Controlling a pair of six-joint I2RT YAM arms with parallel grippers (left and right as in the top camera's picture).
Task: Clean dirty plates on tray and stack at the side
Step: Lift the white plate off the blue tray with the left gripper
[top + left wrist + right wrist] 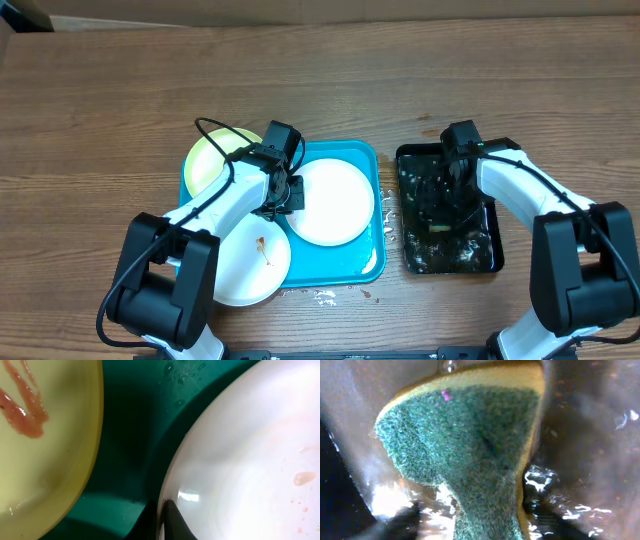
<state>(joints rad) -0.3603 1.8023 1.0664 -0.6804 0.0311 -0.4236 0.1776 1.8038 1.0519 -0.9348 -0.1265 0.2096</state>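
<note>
The turquoise tray (pixel 345 262) lies mid-table. A white plate (pixel 335 205) with faint smears lies on it. My left gripper (pixel 291 192) is shut on this plate's left rim; in the left wrist view the jaws (pixel 162 517) pinch the rim of the white plate (pixel 240 460). The yellow-green plate (pixel 208 160) with a red-brown smear lies at the tray's far left corner and shows in the left wrist view (pixel 50 450). A second white plate (pixel 245 270) with a brown smear overlaps the tray's near left edge. My right gripper (pixel 446 192) is opening at a green-and-yellow sponge (pixel 475 445).
The glossy black tray (pixel 495 255), wet and speckled, stands right of the turquoise tray; my right gripper is down inside it. Water drops lie on the table between and in front of the trays. Bare wood table all around.
</note>
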